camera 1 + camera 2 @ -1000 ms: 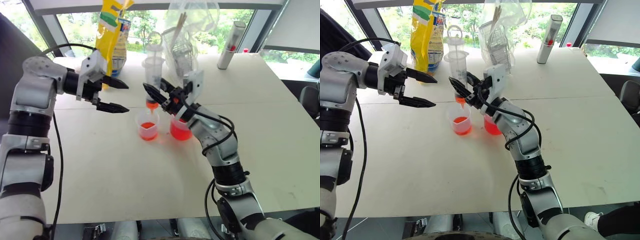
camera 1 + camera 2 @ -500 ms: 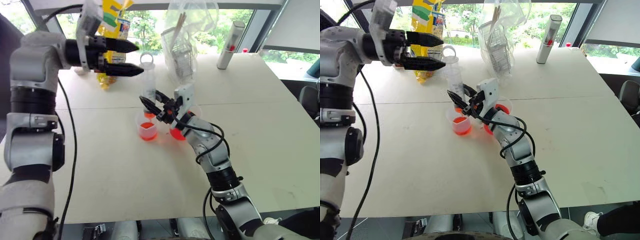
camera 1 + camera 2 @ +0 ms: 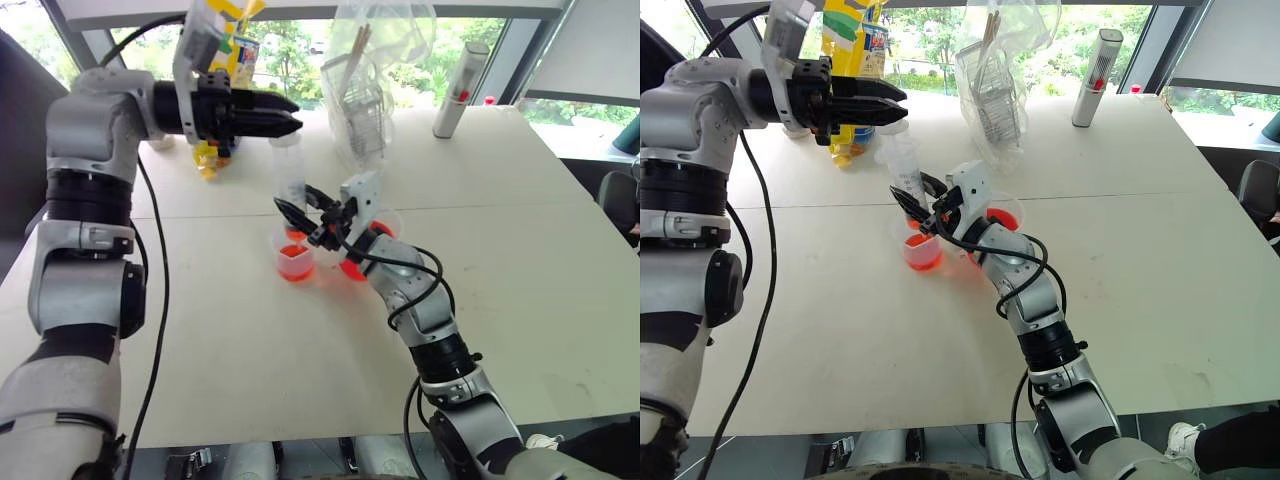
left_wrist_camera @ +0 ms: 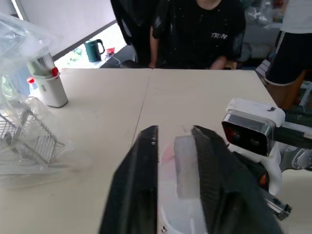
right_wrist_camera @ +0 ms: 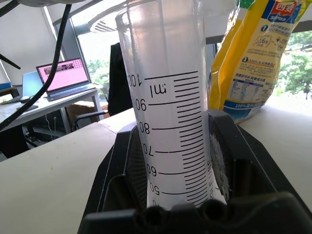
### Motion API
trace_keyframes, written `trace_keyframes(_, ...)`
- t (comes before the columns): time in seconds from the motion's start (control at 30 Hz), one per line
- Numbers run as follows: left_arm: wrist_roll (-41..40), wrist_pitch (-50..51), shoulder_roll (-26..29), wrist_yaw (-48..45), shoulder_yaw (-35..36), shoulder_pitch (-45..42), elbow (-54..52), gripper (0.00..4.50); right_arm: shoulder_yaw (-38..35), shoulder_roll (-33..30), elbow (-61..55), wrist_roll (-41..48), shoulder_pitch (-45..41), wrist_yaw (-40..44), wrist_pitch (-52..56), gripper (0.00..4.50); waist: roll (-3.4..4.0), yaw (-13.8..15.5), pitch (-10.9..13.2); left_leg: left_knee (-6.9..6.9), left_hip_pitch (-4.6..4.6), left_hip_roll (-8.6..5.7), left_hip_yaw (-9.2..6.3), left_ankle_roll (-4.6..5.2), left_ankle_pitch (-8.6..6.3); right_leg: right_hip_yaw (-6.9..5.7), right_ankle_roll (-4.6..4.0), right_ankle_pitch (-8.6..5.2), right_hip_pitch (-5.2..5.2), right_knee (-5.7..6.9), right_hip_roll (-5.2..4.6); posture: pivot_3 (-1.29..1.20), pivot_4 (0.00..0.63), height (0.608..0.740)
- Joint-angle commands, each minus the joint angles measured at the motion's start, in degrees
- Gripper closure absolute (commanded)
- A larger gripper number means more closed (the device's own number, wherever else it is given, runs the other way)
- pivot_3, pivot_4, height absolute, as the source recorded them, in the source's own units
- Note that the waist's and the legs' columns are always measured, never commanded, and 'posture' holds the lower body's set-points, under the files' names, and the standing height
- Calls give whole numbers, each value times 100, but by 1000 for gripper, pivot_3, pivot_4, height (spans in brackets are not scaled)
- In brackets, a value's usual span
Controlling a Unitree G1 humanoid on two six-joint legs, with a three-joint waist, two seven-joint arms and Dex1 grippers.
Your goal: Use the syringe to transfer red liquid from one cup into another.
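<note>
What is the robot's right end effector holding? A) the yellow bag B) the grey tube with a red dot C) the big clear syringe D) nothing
C: the right end effector is clamped round the barrel of the syringe, which stands tip down over the smaller cup.

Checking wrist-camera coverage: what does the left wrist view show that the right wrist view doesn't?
Left wrist: left gripper shut on the syringe plunger, a seated person, a green kettle. Right wrist: right gripper shut on the barrel with its black scale, a yellow bag, a laptop. Both: the syringe and the table.
</note>
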Motion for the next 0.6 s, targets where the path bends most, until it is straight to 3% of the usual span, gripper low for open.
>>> trace_keyframes(0.03,-26,12,213,-45,69,-27,-199,4446,6,92,-106,14,-117,69,-165,3096,0,-9,0,0,0,0,0,0,0,0,0,0,0,0,0,0,150,739)
trace_keyframes(0.27,-23,73,281,-243,-223,607,-893,4446,-82,58,-345,105,-164,75,15,3096,0,-1,0,-1,1,1,-2,0,0,3,0,0,0,0,-1,0,150,739)
trace_keyframes(0.6,97,-183,191,-131,-384,991,-932,4446,-304,-16,-735,252,-423,35,389,3096,0,4,0,2,1,0,0,-1,0,2,0,0,1,2,-2,0,150,739)
